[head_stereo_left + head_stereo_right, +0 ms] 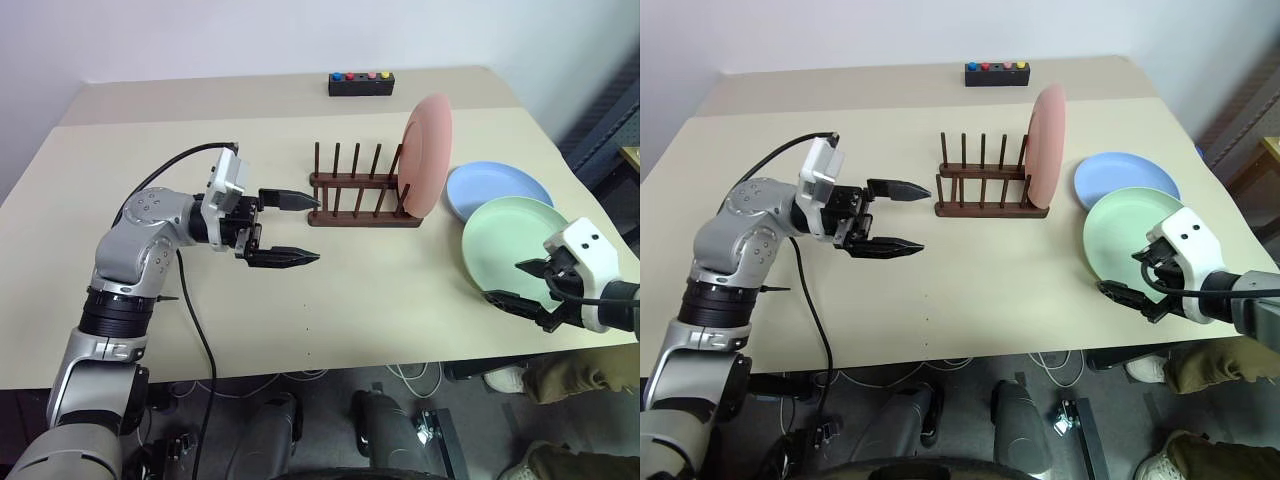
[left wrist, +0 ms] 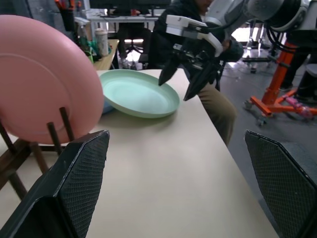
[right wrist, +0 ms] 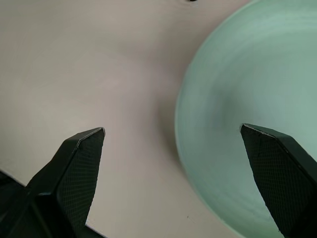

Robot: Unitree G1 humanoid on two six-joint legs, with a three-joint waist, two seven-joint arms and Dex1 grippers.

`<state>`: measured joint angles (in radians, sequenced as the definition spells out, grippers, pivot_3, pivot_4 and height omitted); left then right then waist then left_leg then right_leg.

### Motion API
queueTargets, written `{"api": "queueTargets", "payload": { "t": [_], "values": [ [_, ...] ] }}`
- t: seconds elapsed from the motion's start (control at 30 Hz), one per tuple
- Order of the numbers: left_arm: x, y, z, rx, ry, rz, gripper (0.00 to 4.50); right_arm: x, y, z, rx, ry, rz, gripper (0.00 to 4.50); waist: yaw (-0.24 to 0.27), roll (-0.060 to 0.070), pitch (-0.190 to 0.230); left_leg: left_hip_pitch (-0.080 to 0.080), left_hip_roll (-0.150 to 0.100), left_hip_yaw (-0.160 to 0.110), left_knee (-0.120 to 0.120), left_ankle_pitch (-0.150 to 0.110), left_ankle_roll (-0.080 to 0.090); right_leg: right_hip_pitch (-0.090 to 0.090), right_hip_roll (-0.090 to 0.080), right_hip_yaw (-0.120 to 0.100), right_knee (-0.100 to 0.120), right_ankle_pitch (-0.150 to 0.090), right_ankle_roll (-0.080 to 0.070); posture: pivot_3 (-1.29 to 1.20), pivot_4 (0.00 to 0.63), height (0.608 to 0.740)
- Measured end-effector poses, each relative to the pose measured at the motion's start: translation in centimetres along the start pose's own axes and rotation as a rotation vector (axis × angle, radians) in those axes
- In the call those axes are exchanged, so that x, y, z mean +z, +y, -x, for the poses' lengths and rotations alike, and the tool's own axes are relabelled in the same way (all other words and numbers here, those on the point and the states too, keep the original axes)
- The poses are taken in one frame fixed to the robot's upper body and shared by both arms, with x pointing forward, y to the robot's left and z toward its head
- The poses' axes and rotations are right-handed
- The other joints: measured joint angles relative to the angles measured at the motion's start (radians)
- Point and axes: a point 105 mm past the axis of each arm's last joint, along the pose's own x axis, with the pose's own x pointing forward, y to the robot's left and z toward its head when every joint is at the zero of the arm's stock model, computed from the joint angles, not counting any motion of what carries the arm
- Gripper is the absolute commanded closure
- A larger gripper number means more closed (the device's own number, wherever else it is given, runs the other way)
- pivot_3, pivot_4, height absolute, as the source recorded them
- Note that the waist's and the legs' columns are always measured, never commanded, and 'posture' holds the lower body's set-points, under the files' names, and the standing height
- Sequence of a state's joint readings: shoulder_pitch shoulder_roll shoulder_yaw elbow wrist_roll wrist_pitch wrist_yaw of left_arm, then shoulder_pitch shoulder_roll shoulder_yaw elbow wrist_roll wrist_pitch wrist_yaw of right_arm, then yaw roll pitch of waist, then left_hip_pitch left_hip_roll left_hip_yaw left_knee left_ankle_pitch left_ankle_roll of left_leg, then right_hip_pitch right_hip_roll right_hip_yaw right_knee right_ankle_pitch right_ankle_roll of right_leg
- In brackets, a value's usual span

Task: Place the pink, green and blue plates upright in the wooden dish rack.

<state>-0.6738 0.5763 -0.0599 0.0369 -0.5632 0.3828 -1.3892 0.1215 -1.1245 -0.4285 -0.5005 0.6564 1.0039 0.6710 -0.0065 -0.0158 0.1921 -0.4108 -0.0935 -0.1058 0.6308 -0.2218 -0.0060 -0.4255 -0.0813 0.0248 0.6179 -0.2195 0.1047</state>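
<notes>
Left wrist view catches a seated person (image 2: pixel 198 59) behind the right gripper (image 2: pixel 185 82). Both grippers spread wide, empty: left gripper (image 1: pixel 297 228), right straddling green plate (image 3: pixel 247 119) rim. No legible text.

The round light blue plate (image 1: pixel 497 186) is partly covered by the pale mint green plate (image 1: pixel 513 243) overlapping its near side. The green plate's near rim is hidden behind the right gripper (image 1: pixel 520 282).

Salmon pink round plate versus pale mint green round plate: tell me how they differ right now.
The salmon pink round plate stands upright at the right end of the dark wooden peg rack; the pale mint green round plate lies flat on the table, overlapping the light blue plate. The open right gripper hovers at the green plate's rim. Both are plain and alike in size.
</notes>
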Motion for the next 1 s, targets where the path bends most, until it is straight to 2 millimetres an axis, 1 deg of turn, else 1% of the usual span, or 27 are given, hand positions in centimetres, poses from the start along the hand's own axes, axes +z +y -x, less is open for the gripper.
{"api": "queueTargets", "payload": {
  "t": [0.07,0.13,0.2,0.27,0.3,0.4,0.43,0.53,0.57,0.63,0.73,0.87,0.93,1.0],
  "values": [
    [-0.1,0.0,0.1,0.004,0.007,0.0,0.0,-2.3,0.2,-0.8,-0.016,0.103,0.053,0.02,0.001,0.0,0.0,0.0,0.0,0.0,0.0,0.0,0.0,0.0,0.0,0.0,-0.001,0.0,0.0,0.0,0.15,0.74],
    [-0.2,0.1,0.1,0.007,0.012,-0.001,0.0,-3.4,0.4,-1.4,-0.009,0.14,0.07,0.02,0.003,0.0,0.0,0.0,0.0,0.0,0.0,0.0,0.0,0.0,0.0,0.0,-0.001,0.0,0.0,0.0,0.15,0.74],
    [-0.2,0.1,0.2,0.01,0.014,-0.001,0.0,-2.9,0.3,-1.7,-0.002,0.119,0.08,0.02,0.0,0.0,0.0,0.0,0.0,0.001,0.0,0.0,0.0,0.0,0.0,0.0,-0.001,0.0,0.0,0.0,0.15,0.74],
    [-0.2,0.2,0.2,0.013,0.016,-0.002,0.0,-2.3,0.2,-1.8,-0.002,0.099,0.099,0.53,-0.002,0.0,0.0,0.0,0.0,0.0,0.0,0.0,0.0,0.0,0.0,0.0,-0.001,0.0,0.0,0.0,0.15,0.74],
    [-0.2,0.2,0.2,0.014,0.018,-0.002,0.0,-2.3,0.1,-1.9,-0.003,0.1,0.105,0.78,-0.001,0.0,0.0,0.0,0.0,0.0,0.0,0.0,0.0,0.0,0.0,0.0,-0.001,0.0,0.0,0.0,0.15,0.74],
    [-0.2,0.2,0.4,0.024,0.027,-0.003,0.0,-3.1,-0.2,-2.6,-0.011,0.119,0.09,2.26,-0.001,0.0,0.0,0.0,0.0,0.0,0.0,0.0,0.0,0.0,0.0,0.0,-0.001,0.0,0.0,0.0,0.15,0.74],
    [-0.3,0.3,0.4,0.027,0.029,-0.004,0.0,-3.2,-0.4,-2.8,-0.018,0.126,0.091,2.84,0.0,0.0,0.0,0.0,0.0,0.0,0.0,0.0,0.0,0.0,0.0,0.0,-0.001,0.0,0.0,0.0,0.15,0.74],
    [-0.3,0.3,0.5,0.037,0.03,-0.004,0.0,-2.9,-1.1,-2.9,-0.044,0.126,0.109,4.4,0.0,0.0,0.0,0.0,0.0,0.0,0.0,0.0,0.0,0.0,0.0,0.0,-0.001,0.0,0.0,0.0,0.15,0.74],
    [-0.3,0.3,0.5,0.038,0.031,-0.005,0.0,-2.9,-1.2,-2.9,-0.047,0.123,0.117,4.49,0.0,0.0,0.0,0.0,0.0,0.0,0.0,0.0,0.0,0.0,0.0,0.0,-0.001,0.0,0.0,0.0,0.15,0.74],
    [-0.3,0.3,0.5,0.042,0.031,-0.006,0.0,-2.5,-1.3,-2.9,-0.055,0.112,0.141,4.49,0.0,0.0,0.0,0.0,0.0,0.0,0.0,0.0,0.0,0.0,0.0,0.0,-0.001,0.0,0.0,0.0,0.15,0.74],
    [-0.3,0.4,0.5,0.046,0.033,-0.006,0.0,-2.8,-1.2,-3.0,-0.043,0.126,0.149,4.49,0.0,0.0,0.0,0.0,0.0,0.0,0.0,0.0,0.0,0.0,0.0,0.0,-0.001,0.0,0.0,0.0,0.15,0.74],
    [-0.3,0.6,0.6,0.057,0.032,0.0,0.0,-2.7,-1.2,-2.5,-0.024,0.132,0.148,4.49,0.0,0.0,0.0,0.0,0.0,0.0,0.0,0.0,0.0,0.0,0.0,0.0,-0.001,0.0,0.0,0.0,0.15,0.74],
    [-0.3,0.6,0.7,0.061,0.032,0.004,0.0,-2.2,-1.5,-1.9,-0.021,0.111,0.132,4.49,0.0,0.0,0.0,0.0,0.0,0.0,0.0,0.0,0.0,0.0,0.0,0.0,-0.001,0.0,0.0,0.0,0.15,0.74],
    [-0.4,0.7,0.7,0.064,0.031,0.007,0.0,-1.1,-1.9,-1.1,-0.024,0.067,0.111,4.49,-0.001,0.0,0.0,0.0,0.0,0.0,0.0,0.0,0.0,0.0,0.0,0.0,-0.001,0.0,0.0,0.0,0.15,0.74]
  ]
}}
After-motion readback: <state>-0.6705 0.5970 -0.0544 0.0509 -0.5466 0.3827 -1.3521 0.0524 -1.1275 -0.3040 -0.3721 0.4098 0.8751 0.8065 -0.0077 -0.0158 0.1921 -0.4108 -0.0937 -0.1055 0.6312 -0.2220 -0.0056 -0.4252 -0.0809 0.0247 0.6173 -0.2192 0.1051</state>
